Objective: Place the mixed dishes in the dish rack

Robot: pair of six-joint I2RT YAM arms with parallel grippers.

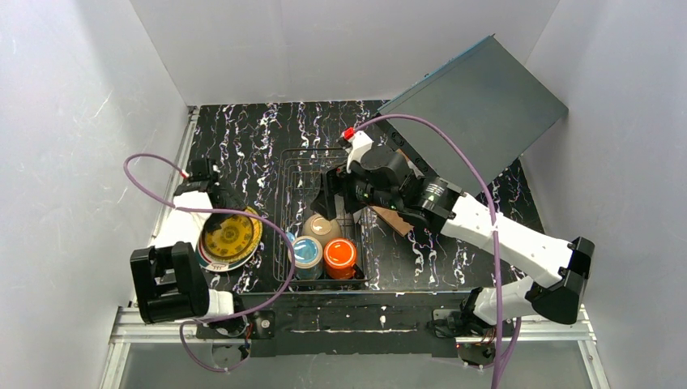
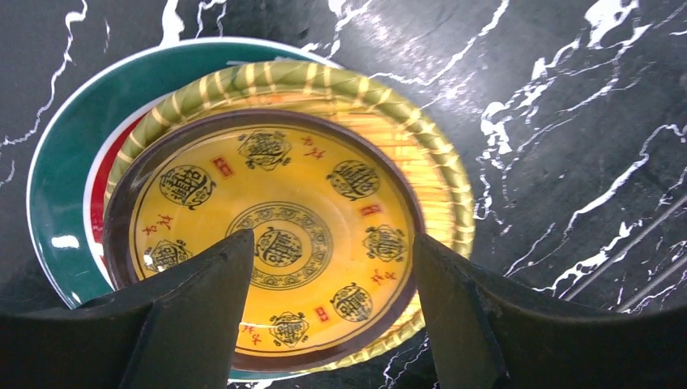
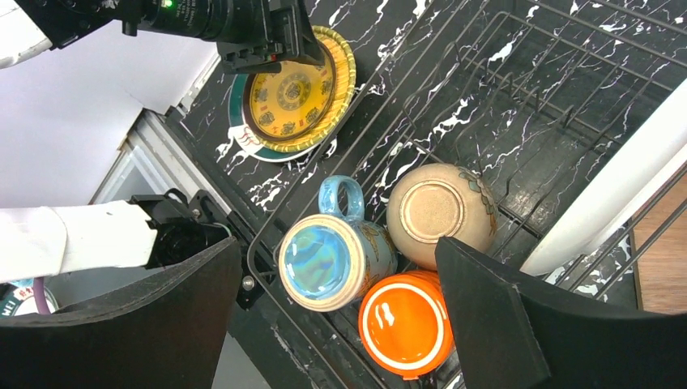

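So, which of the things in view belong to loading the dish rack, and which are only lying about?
Belong to the job: dish rack, orange mug, blue mug, tan bowl, yellow plate, green-rimmed plate under it.
Only lying about: grey slanted panel, brown wooden board.

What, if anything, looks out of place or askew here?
Nothing spilled or broken. The yellow plate sits off-centre on the green-rimmed plate beneath it, left of the dish rack. The grey panel leans tilted at the back right.
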